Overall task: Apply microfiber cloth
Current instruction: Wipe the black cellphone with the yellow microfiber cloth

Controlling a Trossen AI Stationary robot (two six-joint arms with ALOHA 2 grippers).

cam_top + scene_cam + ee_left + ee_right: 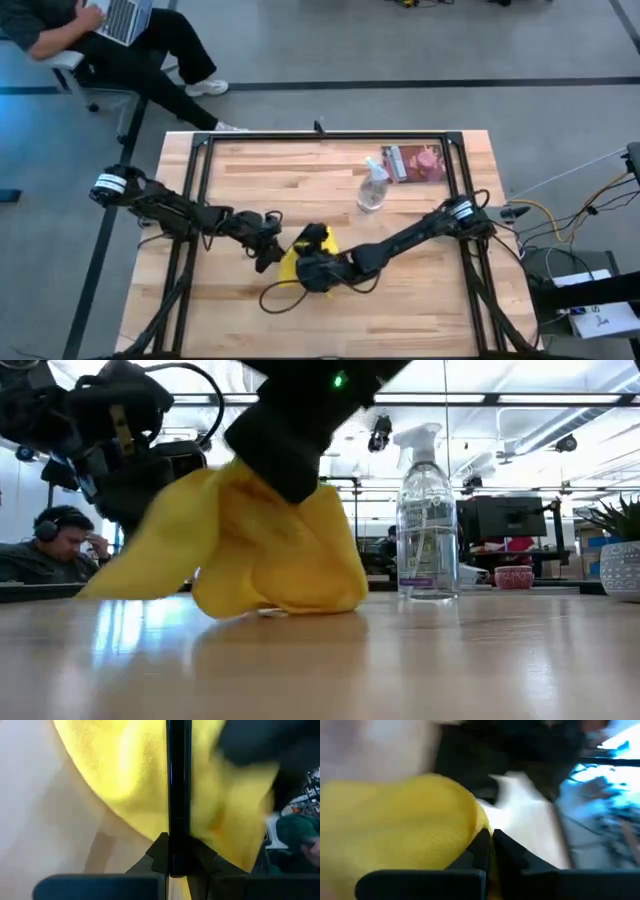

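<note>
Surface: pale butcher-block wooden table [300, 180] inside a black frame.
Landmark: clear plastic spray bottle [372, 187], upright toward the table's far side.
Cloth: bright yellow microfiber cloth [292, 262], bunched on the wood, nearer than the bottle and to its left.
Right gripper [316, 272]: fingers closed together, pinching the cloth.
Left gripper [268, 256]: at the cloth.
Background: a seated person [110, 40] with a laptop beyond the far left corner.

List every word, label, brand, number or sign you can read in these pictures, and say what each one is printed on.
No text can be read.
Spray bottle: the purple band low on its label is too blurred to read.
Packet at the table's far edge: its print is too small to read.
White paper beside the table: its dark marks are too small to read.
</note>
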